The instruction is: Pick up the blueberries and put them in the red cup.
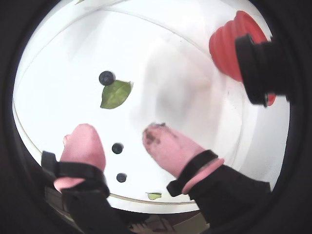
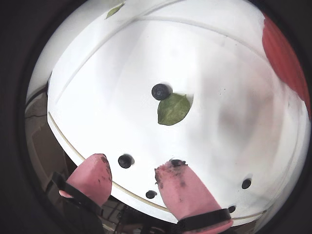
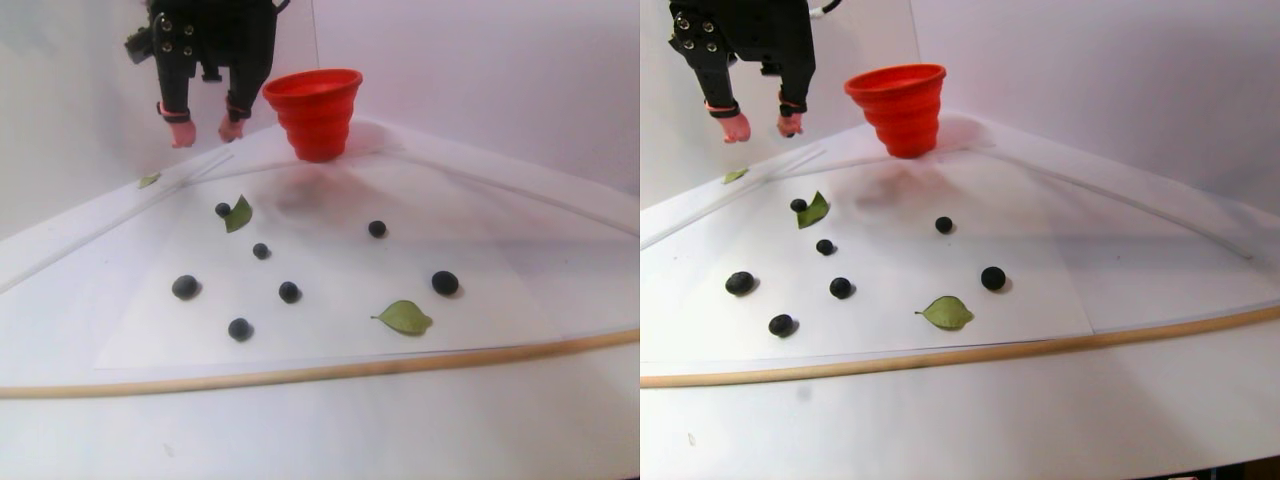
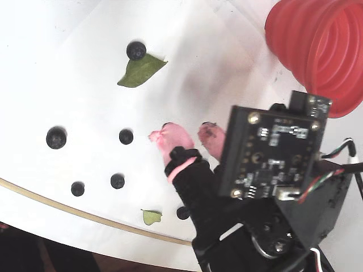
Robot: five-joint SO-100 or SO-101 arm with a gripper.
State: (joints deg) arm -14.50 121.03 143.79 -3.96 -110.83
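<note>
In the stereo pair view, nearest to you is the wooden strip (image 3: pixel 300 374) that curves across the white table (image 3: pixel 330 430). Just behind it lie a green leaf (image 3: pixel 405 318) and the blueberries (image 3: pixel 289 292), seven of them, scattered well apart over the white sheet. One berry (image 3: pixel 222 210) touches a second leaf (image 3: pixel 238 214) farther back. Another small leaf (image 3: pixel 149 181) lies near the left edge.

At the back, the red cup (image 3: pixel 316 112) stands upright on its narrow base, rim upward. You can see inside it from the fixed view. Just to its left in this view, the gripper (image 3: pixel 207 131) hangs above the table on the black arm (image 3: pixel 210 45).

Check the gripper fingers (image 1: pixel 84 146) in a wrist view: both pink pads are spread apart and nothing is between them. A blueberry (image 1: pixel 117 148) shows on the table in the gap, below the pads and not touching them. The tip of one finger (image 1: pixel 158 135) carries dark stains.

In the fixed view, the gripper (image 4: pixel 187 136) is apart from every berry, the closest (image 4: pixel 126 136) lying to its left. The red cup (image 4: pixel 320 48) sits at the upper right, close beside the circuit board (image 4: pixel 271 154) mounted on the arm.
</note>
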